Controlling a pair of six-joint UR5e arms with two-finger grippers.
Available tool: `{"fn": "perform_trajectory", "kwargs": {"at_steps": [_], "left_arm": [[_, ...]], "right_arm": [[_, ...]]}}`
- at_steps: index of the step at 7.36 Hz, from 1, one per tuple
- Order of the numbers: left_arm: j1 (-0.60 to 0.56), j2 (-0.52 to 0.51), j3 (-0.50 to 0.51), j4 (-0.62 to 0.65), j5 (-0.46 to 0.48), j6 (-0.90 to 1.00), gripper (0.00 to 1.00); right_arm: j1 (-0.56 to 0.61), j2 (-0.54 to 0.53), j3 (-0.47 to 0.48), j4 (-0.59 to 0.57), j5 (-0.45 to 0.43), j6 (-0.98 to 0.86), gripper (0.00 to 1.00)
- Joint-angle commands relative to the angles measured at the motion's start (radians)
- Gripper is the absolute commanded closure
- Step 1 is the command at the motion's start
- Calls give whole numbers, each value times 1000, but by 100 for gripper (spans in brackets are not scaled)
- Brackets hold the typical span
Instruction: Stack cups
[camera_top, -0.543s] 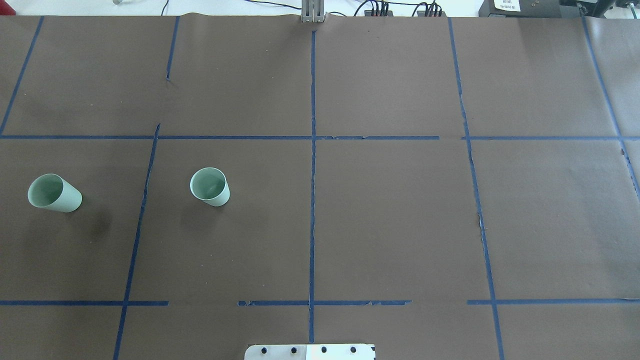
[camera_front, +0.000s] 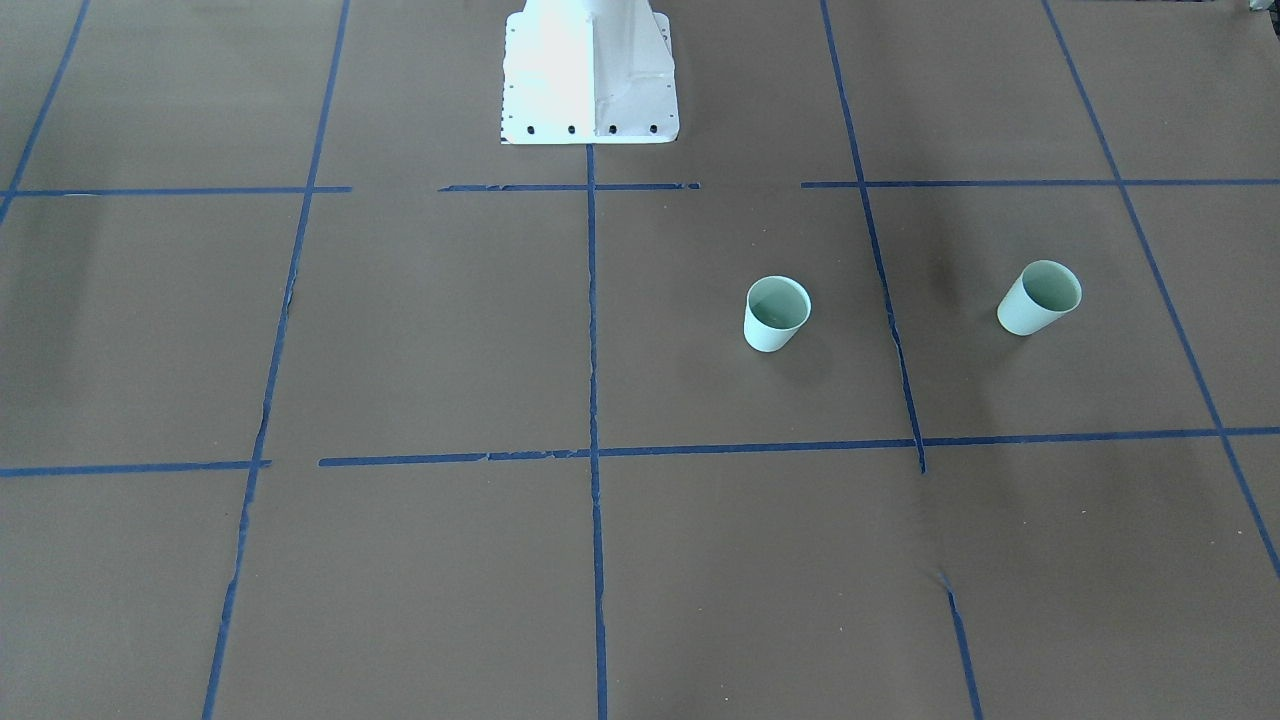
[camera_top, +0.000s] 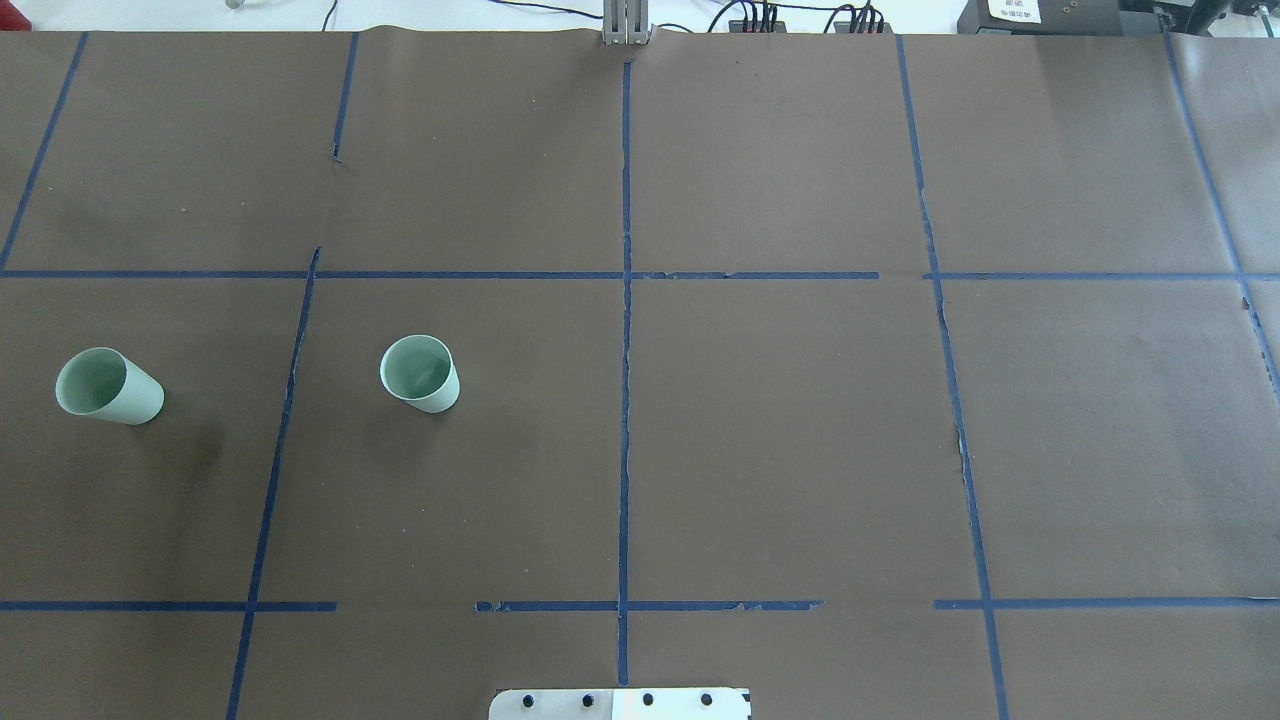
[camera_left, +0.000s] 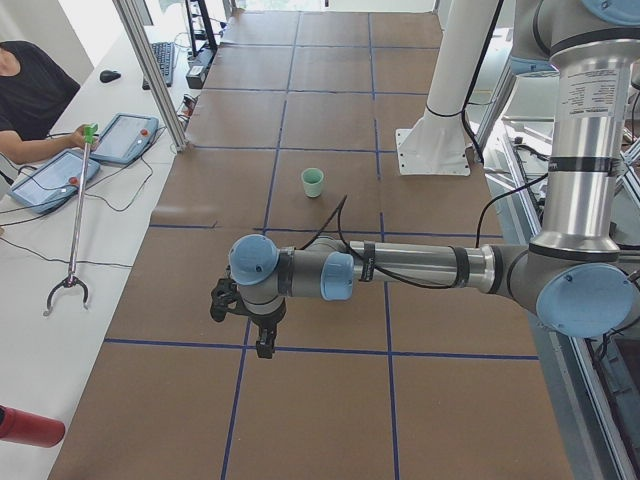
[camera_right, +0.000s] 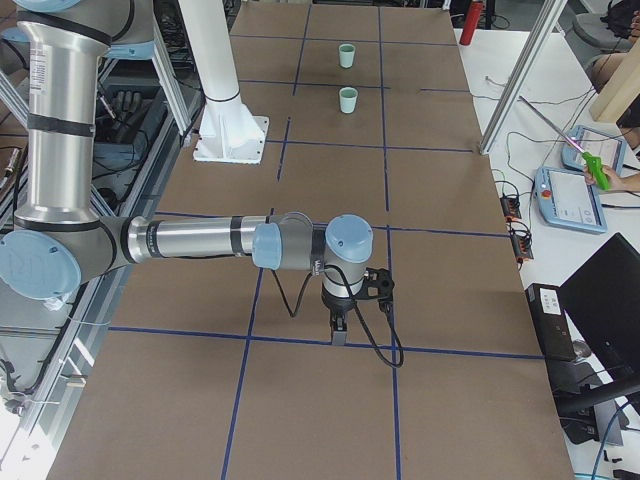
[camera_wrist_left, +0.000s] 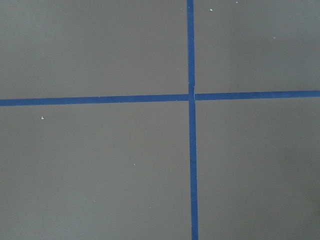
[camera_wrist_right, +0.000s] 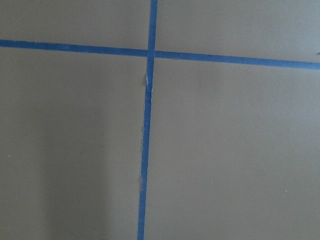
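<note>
The work surface is a table (camera_top: 800, 450) covered with brown paper and divided into rectangles by blue tape lines (camera_top: 626, 400). A white pedestal (camera_front: 590, 80) stands at the robot's edge of the table, on the centre line.

The left arm (camera_left: 420, 265) extends level above the table, its wrist over a tape crossing. The right arm (camera_right: 190, 240) extends in the same manner over the opposite half. Neither arm appears in the overhead or front-facing view.

The left gripper (camera_left: 263, 348) points down at the paper, clear of the surface. The right gripper (camera_right: 340, 335) also points down, high above the table. Both show only in the side views, so whether their fingers are apart or closed cannot be told. Each wrist camera shows only bare paper and a tape crossing.

The cups are both on the robot's left half of the table, upright, mouths up, unstacked. The inner cup (camera_top: 420, 373) stands in the rectangle just left of the centre line. The outer cup (camera_top: 108, 386) stands about midway along the table's left half. The two are well apart, with one tape line running between them. Neither gripper is near them.
</note>
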Motion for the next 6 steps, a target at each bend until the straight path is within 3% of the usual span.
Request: {"fn": "perform_trajectory", "kwargs": {"at_steps": [1, 3, 6], "left_arm": [[5, -29, -35, -2, -8, -10, 0], [86, -36, -84, -22, -4, -123, 0], [251, 50, -103, -280, 2, -468, 0]], "right_arm": [[0, 0, 0, -1, 0, 0, 0], [0, 0, 0, 0, 0, 0, 0], [0, 0, 0, -1, 0, 0, 0]]}}
